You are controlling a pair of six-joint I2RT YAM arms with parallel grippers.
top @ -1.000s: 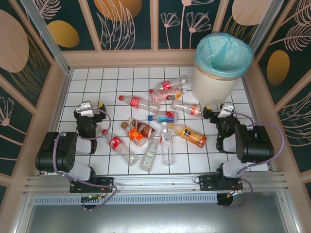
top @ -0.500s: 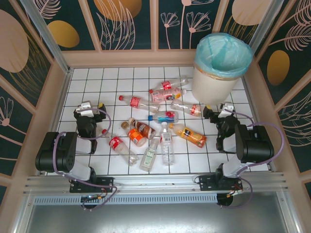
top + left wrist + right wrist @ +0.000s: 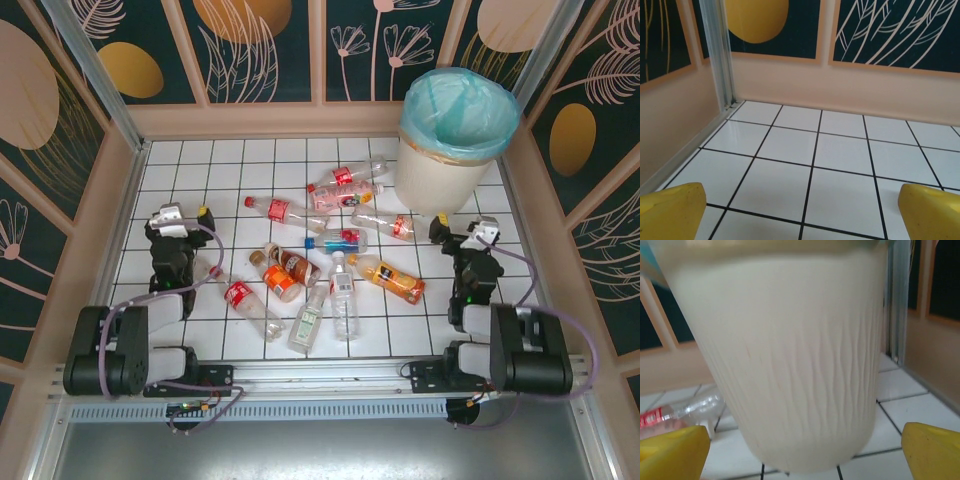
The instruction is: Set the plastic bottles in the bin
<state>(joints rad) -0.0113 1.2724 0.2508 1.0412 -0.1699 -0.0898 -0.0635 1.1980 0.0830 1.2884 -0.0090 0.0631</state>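
Note:
Several plastic bottles (image 3: 342, 241) lie scattered on the white tiles mid-table, among them an orange one (image 3: 392, 281) and a clear one with a red label (image 3: 246, 301). The cream-white bin (image 3: 440, 172) with its teal liner stands at the far right. My left gripper (image 3: 186, 217) is open left of the pile, over bare tile, with yellow fingertips (image 3: 671, 210) wide apart and nothing between them. Just in front of the bin stands my right gripper (image 3: 462, 230), also open. Its wrist view faces the bin's ribbed wall (image 3: 790, 365), with a clear bottle (image 3: 687, 411) at the left.
Peach side walls with dark leaf-pattern panels (image 3: 260, 40) enclose the tiled table (image 3: 200, 170). An aluminium post (image 3: 720, 55) stands in the far left corner. Bare tiles lie ahead of the left gripper and to the right of the bin's base (image 3: 920, 405).
Both arms have lifted their grippers and folded toward the near edge. The left gripper shifted slightly up, the right one slightly right. Both stay open; the bottles have not moved.

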